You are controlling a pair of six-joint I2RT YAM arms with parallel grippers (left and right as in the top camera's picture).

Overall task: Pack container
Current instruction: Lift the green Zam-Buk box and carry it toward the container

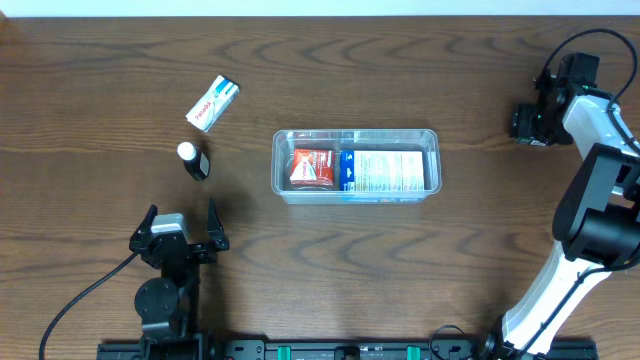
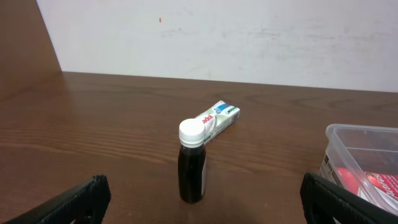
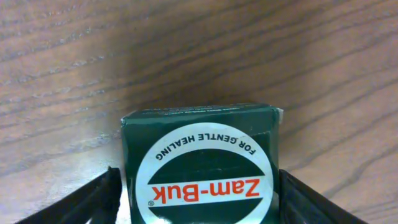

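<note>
The clear plastic container (image 1: pixel 357 138) lies in the middle of the table. It holds a red box (image 1: pixel 312 167) and a blue and white box (image 1: pixel 382 170). Its corner also shows in the left wrist view (image 2: pixel 364 134). My left gripper (image 1: pixel 180 226) is open and empty, a short way in front of a small dark bottle with a white cap (image 1: pixel 193 160), which stands upright (image 2: pixel 192 163). My right gripper (image 1: pixel 530 120) is at the far right, away from the container. In the right wrist view it is part open around a dark green Zam-Buk box (image 3: pixel 202 165).
A white and green carton (image 1: pixel 213 102) lies on the table behind the bottle, at the back left (image 2: pixel 219 118). A black cable (image 1: pixel 85 300) runs from the left gripper. The table's far edge meets a white wall.
</note>
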